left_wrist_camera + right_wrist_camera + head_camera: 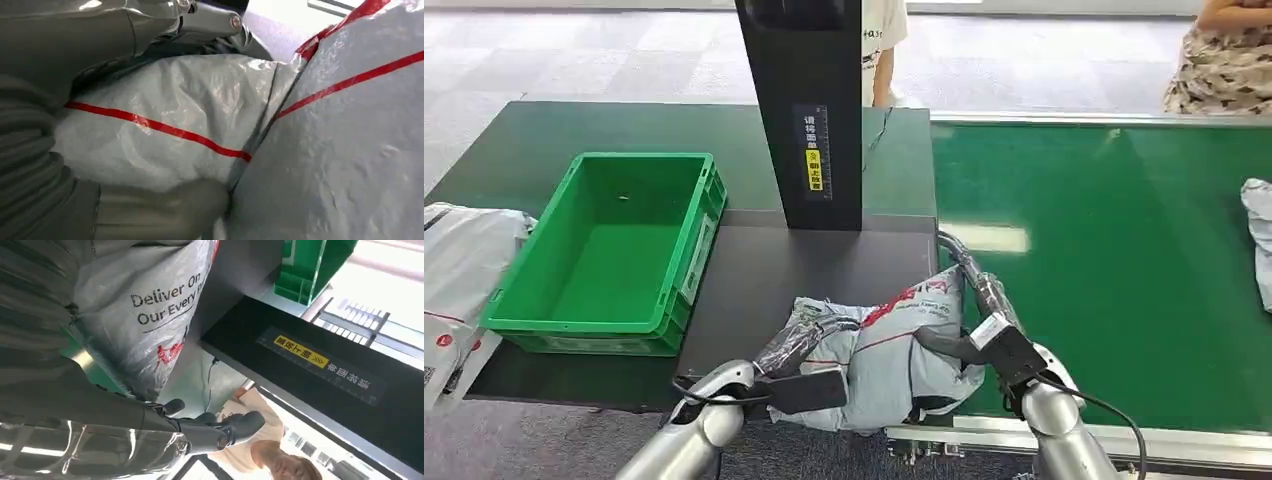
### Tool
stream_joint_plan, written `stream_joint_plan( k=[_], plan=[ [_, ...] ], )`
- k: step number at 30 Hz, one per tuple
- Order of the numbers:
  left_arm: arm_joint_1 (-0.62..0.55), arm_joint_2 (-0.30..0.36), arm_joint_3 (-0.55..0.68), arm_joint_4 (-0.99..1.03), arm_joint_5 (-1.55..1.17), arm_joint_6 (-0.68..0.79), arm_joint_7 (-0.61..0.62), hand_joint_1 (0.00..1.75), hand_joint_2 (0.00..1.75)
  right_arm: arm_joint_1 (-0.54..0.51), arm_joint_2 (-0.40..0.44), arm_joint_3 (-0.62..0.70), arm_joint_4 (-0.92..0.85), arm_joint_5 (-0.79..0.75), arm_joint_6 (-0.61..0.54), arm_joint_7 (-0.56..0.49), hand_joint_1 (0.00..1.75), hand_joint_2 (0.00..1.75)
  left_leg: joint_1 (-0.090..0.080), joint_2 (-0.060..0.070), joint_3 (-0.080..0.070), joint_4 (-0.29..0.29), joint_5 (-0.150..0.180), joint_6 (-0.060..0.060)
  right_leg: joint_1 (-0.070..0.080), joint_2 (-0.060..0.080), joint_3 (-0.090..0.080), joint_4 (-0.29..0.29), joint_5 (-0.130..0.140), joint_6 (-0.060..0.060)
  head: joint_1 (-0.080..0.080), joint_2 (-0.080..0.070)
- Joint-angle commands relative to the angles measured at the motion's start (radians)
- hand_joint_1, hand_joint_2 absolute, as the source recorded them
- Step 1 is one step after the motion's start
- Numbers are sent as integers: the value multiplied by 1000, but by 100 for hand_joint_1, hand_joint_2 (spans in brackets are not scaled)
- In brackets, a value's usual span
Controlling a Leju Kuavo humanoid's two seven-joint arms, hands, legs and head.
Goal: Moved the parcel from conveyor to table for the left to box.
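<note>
Parcel [894,350]: grey-white plastic mailer with red stripes, lying at the near edge of the dark desk [754,280], just beside the green conveyor [1124,280], its right end partly over the desk–conveyor seam. Printed text "Deliver On Our Every..." legible in the right wrist view.

Left hand [809,345]: pressed against the parcel's left side, fingers [165,215] laid along the crumpled film; the thumb sits under a fold in the left wrist view. Whether it truly grips, cannot tell.

Right hand [969,300]: on the parcel's right side, nearest the conveyor. Fingers [235,425] extend past the bag, spread, nothing closed within them; contact looks like a side press rather than a grasp.

Green crate [614,255]: left of the parcel on the desk, well apart. Black upright post [809,110] with yellow label stands behind the parcel. Another mailer [1259,230] lies on the conveyor, far right. A person [884,50] stands behind the post.
</note>
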Motion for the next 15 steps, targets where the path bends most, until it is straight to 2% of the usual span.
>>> stream_joint_plan(
  k=[1, 4, 15],
  plan=[
    [4, -2, 3, 115, -13, 32, 20, 175, 175, 20, 38, -55, 21, 14, 0, 8, 0, 175, 0, 2, 6, -4, 0, 0, 0, 2, 6, -4, 0, 0, 0, 0],
    [15, -9, 32, 86, 6, 78, 1, 175, 175, 24, 35, -60, 20, 13, 5, 8, 0, 175, 0, 3, 9, -5, 0, 0, 0, 3, 9, -6, 1, 0, 0, 0],
    [77, 4, 162, -183, 107, 430, -146, 175, 175, 14, 4, -35, 55, -23, 103, 20, 0, 175, 1, 4, 4, -1, -1, 0, 1, 4, 2, -1, 0, -1, 0, 0]
  ],
)
